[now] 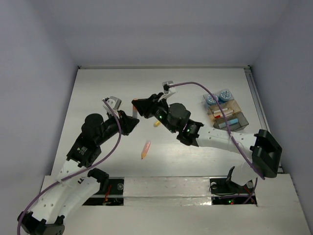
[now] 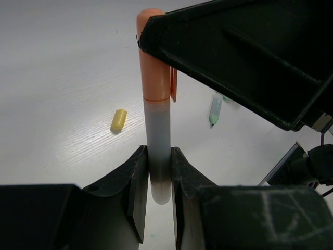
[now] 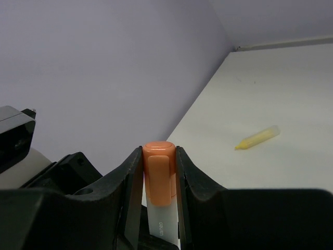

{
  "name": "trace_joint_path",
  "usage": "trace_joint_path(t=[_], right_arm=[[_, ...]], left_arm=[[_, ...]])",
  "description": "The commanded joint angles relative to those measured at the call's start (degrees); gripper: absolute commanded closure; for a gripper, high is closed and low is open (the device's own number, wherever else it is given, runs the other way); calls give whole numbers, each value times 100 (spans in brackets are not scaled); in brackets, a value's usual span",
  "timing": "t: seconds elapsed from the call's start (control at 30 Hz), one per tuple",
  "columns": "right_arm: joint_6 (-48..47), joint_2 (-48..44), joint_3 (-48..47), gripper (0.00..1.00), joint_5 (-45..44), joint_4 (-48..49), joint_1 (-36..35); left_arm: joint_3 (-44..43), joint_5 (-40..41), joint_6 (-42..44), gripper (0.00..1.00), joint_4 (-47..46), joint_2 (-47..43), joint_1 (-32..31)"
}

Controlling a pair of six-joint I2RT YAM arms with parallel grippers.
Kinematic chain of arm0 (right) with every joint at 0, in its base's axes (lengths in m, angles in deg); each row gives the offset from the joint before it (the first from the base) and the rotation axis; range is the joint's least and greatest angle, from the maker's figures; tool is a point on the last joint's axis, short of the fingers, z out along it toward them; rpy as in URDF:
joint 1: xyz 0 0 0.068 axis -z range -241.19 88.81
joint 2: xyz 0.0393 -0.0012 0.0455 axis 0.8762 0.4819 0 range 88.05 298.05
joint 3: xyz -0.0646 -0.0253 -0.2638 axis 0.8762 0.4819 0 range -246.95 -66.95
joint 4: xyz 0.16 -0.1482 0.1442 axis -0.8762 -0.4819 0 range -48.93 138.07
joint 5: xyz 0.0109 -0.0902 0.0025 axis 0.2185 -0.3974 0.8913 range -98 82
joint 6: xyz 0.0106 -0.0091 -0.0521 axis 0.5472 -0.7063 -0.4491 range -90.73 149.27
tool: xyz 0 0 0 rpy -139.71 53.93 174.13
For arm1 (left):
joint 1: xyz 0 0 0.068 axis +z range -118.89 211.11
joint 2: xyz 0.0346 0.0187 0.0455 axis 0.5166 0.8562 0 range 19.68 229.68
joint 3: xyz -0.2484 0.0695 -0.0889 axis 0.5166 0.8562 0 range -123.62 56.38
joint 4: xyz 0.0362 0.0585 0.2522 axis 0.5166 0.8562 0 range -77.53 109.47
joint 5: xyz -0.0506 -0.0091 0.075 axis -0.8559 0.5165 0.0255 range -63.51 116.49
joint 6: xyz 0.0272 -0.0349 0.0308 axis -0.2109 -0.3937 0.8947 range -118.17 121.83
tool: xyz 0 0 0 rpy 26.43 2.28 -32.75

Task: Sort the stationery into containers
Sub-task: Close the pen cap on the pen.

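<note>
An orange-capped pen with a white barrel (image 2: 157, 120) is held in the air between both grippers. My left gripper (image 2: 158, 162) is shut on the barrel's lower end. My right gripper (image 3: 159, 165) is shut on the orange cap (image 3: 159, 174). In the top view the two grippers meet above the table's middle: the left gripper (image 1: 132, 121) and the right gripper (image 1: 139, 106), with the pen (image 1: 135, 110) between them. The trays (image 1: 237, 121) are grouped at the far right and hold a few pieces. Two round blue-and-white pots (image 1: 218, 97) stand just behind them.
An orange pencil (image 1: 145, 149) lies on the table nearer the bases. A short yellow stub (image 1: 157, 123) lies under the right arm and also shows in the left wrist view (image 2: 118, 120). A light-green pen (image 2: 214, 110) and a yellow pen (image 3: 257, 138) lie on the table.
</note>
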Motion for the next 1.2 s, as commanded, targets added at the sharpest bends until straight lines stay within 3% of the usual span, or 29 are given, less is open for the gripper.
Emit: trace_joint_path(t=[0.0,0.7,1.17], right_arm=[[91,-208,187,100,-154,336,-253],[548,-419,1311,100,505,-77,-675],[1040,117,1646,100,593,143,-1202]], left_arm=[[-180,249,-126,100,-573,-151,33],[-1138,301,-188,100,-880,367,33],[-2025,486,-232,100,-1003,939,33]])
